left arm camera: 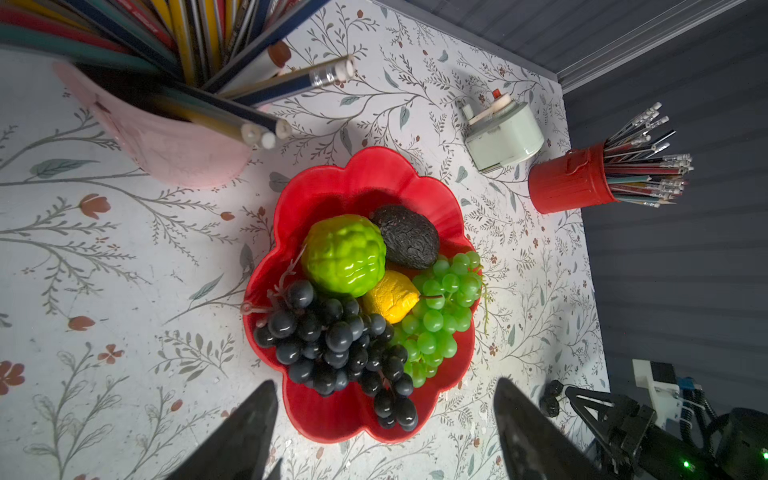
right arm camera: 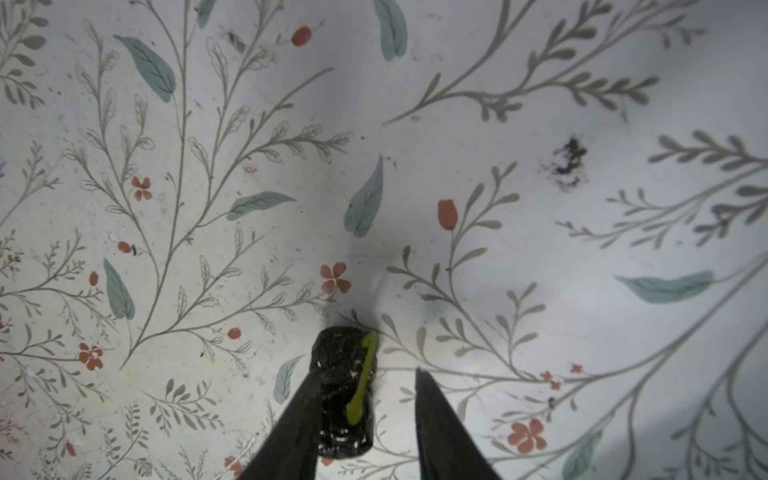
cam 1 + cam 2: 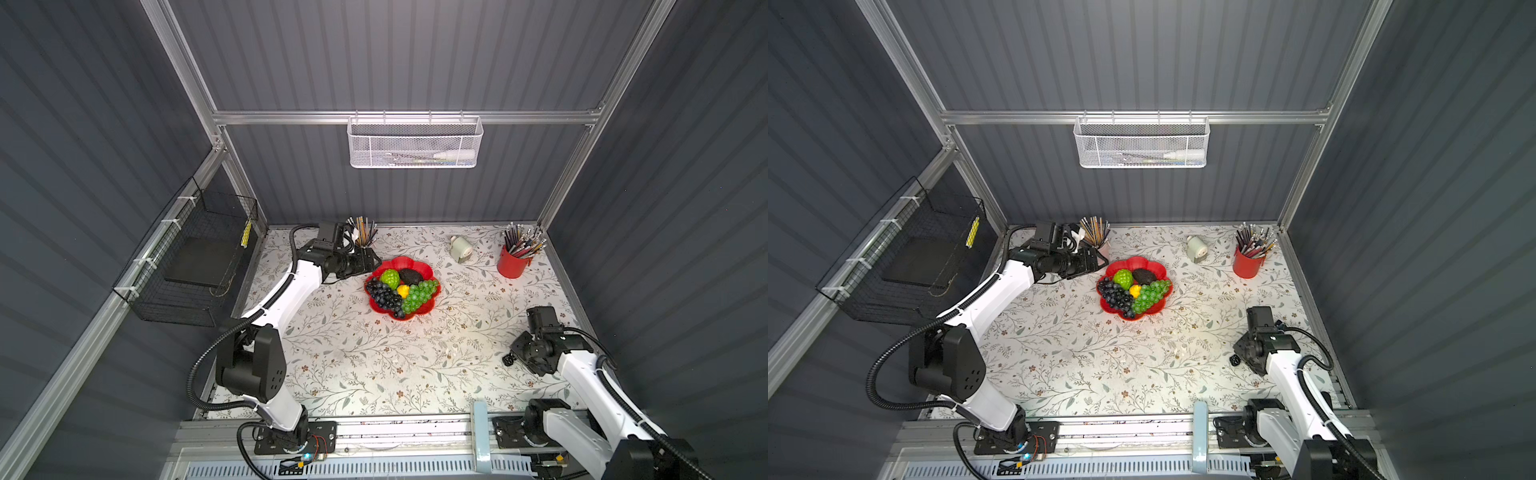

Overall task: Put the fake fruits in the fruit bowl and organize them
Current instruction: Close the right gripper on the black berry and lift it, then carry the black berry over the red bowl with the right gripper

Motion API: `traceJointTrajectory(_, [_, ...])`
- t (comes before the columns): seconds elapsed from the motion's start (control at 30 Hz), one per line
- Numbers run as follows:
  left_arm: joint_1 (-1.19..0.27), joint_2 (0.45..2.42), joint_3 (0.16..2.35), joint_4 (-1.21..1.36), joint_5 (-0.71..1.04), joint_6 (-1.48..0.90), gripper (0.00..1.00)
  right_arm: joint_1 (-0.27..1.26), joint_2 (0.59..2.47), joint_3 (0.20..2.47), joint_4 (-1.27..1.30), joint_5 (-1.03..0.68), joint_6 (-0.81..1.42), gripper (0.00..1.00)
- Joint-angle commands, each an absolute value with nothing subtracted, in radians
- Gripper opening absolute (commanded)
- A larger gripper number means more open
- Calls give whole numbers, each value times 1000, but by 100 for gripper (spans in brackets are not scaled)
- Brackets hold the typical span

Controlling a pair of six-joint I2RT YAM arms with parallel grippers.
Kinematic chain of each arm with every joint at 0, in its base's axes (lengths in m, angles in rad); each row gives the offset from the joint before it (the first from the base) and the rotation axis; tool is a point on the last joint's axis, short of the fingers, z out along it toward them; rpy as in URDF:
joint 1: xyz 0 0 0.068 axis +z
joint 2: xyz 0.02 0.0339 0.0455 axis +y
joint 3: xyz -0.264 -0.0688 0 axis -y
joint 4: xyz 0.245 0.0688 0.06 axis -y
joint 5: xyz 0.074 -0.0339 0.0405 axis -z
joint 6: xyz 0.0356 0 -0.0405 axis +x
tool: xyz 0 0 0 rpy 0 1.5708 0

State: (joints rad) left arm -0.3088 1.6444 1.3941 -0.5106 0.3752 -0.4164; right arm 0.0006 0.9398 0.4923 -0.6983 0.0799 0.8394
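Fruit bowl loaded: purple grapes at 8 o'clock, green grapes at 4, green ball at 11, black oval at 1, yellow fruit centre. Left gripper jaws spread, empty. Right gripper jaws apart, loose dark bumpy berry against one finger.

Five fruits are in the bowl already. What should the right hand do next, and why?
Probably close the right hand on the small dark bumpy piece with a green stem. It sits between the parted fingers, against one and clear of the other, far from the red bowl, so it seems the last piece to bring over.
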Motion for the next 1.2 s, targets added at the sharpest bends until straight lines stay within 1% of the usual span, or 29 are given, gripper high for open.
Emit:
traceJointTrajectory(0.0, [-313, 1658, 1405, -517, 379, -432, 82, -5, 946, 474, -670, 96, 828, 30])
traceJointTrajectory(0.1, [-316, 1659, 1405, -518, 381, -432, 81, -7, 951, 475, -657, 82, 822, 15])
traceJointTrajectory(0.13, [-316, 1660, 1405, -517, 380, -432, 81, -7, 948, 475, -657, 80, 821, 12])
traceJointTrajectory(0.33, [-323, 1660, 1405, -518, 380, -432, 81, -7, 905, 493, -671, 84, 802, 1])
traceJointTrajectory(0.47, [-328, 1662, 1405, -514, 379, -437, 81, -8, 880, 515, -679, 86, 775, 0])
traceJointTrajectory(0.67, [-334, 1664, 1405, -514, 379, -438, 81, 0, 870, 568, -689, 42, 740, 0])
traceJointTrajectory(0.8, [-334, 1663, 1389, -519, 384, -443, 81, 60, 899, 666, -701, 61, 704, 0])
traceJointTrajectory(0.93, [-334, 1661, 1357, -530, 390, -451, 81, 172, 1000, 817, -697, 74, 679, 0])
traceJointTrajectory(1.03, [-334, 1656, 1339, -549, 383, -450, 81, 273, 1110, 964, -684, 76, 653, 0])
traceJointTrajectory(1.17, [-334, 1641, 1315, -563, 349, -453, 81, 355, 1291, 1146, -648, -6, 631, 0])
